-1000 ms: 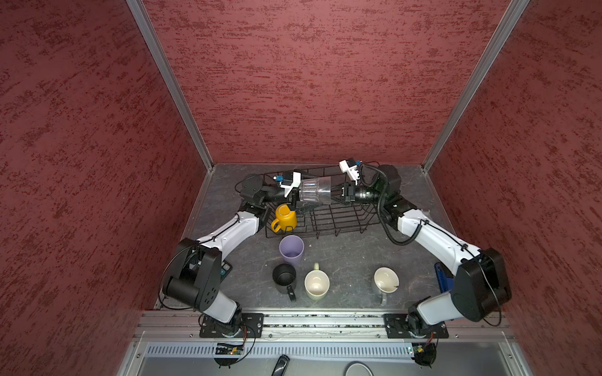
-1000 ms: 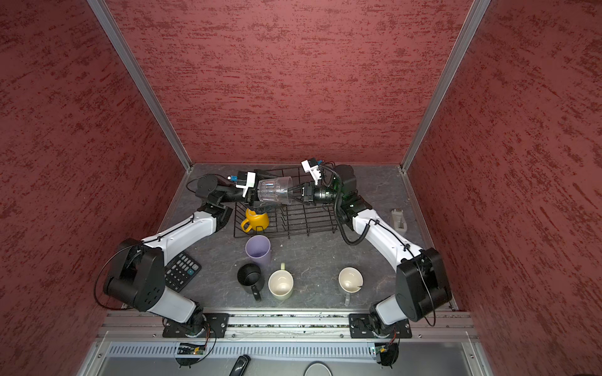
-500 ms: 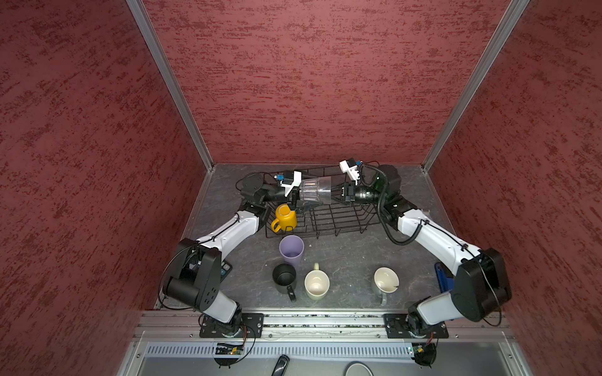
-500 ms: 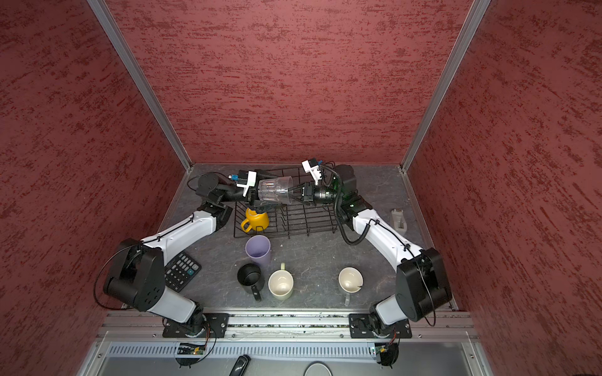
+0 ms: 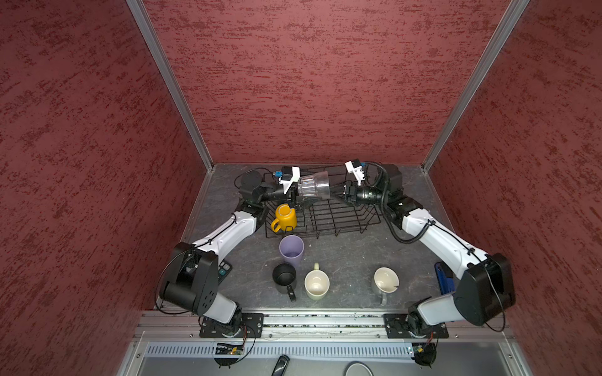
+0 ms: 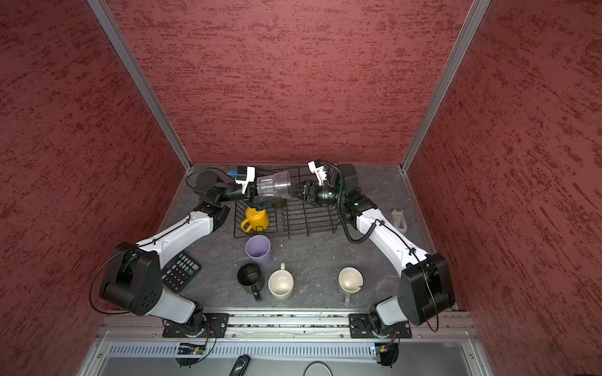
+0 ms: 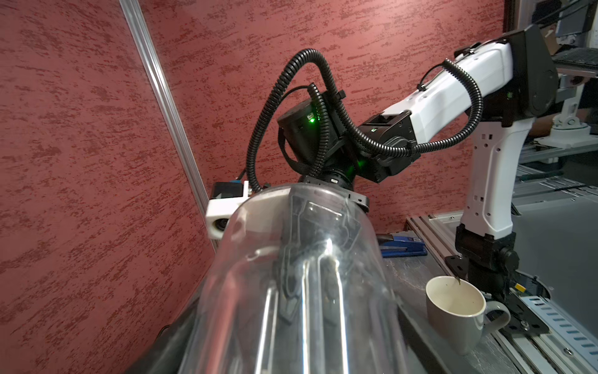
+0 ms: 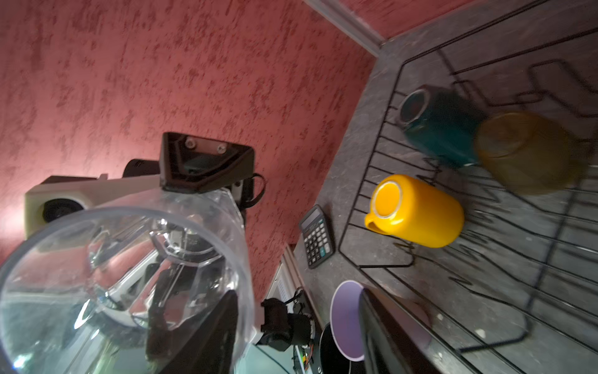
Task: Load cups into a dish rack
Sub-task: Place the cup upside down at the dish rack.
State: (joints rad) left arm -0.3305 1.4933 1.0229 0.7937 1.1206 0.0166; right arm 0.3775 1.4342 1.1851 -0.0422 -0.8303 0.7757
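In both top views the clear ribbed glass [image 5: 313,186] hangs in the air over the far left part of the dish rack [image 5: 342,217], lying on its side. Its long axis runs across the rack from arm to arm, ribbed base toward the left arm and wide mouth toward the right arm. The left gripper [image 5: 297,192] is clamped on the base end, and the right gripper [image 5: 339,191] sits at the rim. A yellow mug [image 5: 285,217] stands bottom up in the rack's near left corner. On the table [image 5: 342,260] in front of the rack, 4 cups stand mouth up: a lilac tumbler [image 5: 291,250] just beside the rack, then a black mug [image 5: 284,277], a cream mug [image 5: 316,285] and, well apart to the right, a grey mug [image 5: 386,281]. In a top view a calculator [image 6: 180,271] lies beside the left arm. In the left wrist view the glass [image 7: 291,291] fills the lower middle and points away from the camera toward the right arm. In the right wrist view the glass's mouth [image 8: 123,275] faces the camera. The right gripper's 2 fingers [image 8: 200,333] stand apart, with the rim's wall between them and a clear gap to the outer 1. Behind the yellow mug, a teal mug [image 8: 440,126] and a blurred brown glass [image 8: 524,152] sit in the rack.
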